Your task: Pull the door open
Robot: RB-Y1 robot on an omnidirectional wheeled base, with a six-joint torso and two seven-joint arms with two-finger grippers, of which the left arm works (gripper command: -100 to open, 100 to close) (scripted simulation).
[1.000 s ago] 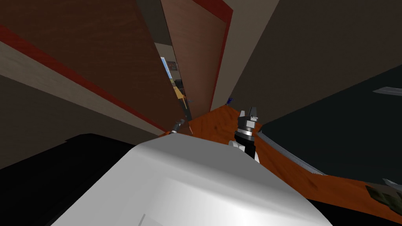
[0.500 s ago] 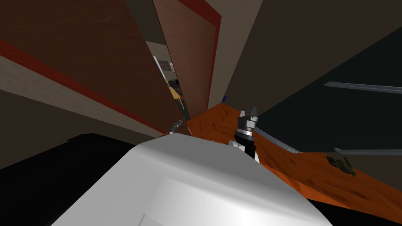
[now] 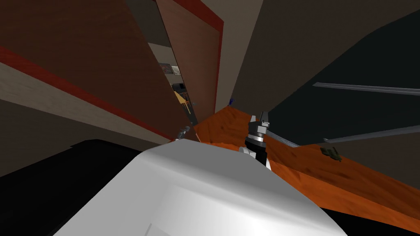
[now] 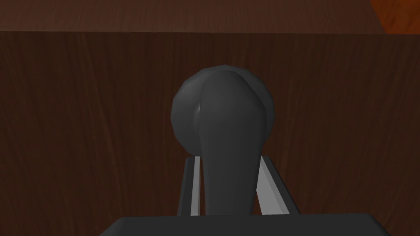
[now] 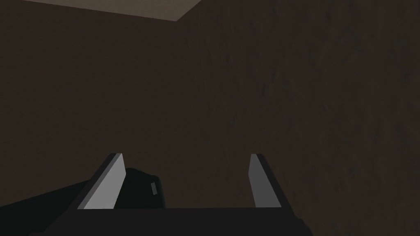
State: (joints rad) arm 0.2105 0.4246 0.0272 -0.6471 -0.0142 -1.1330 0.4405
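Pinching the left claw (image 4: 229, 157) tight around the dark lever handle (image 4: 223, 106) on the brown wooden door (image 4: 82, 123), near on the left. Holding the right claw (image 5: 186, 155) spread wide, gripping nothing, farther right above the orange floor (image 3: 229, 123).

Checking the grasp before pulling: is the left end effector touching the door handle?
Touching. Left wrist view: left end effector fingers press both sides of the dark door handle.
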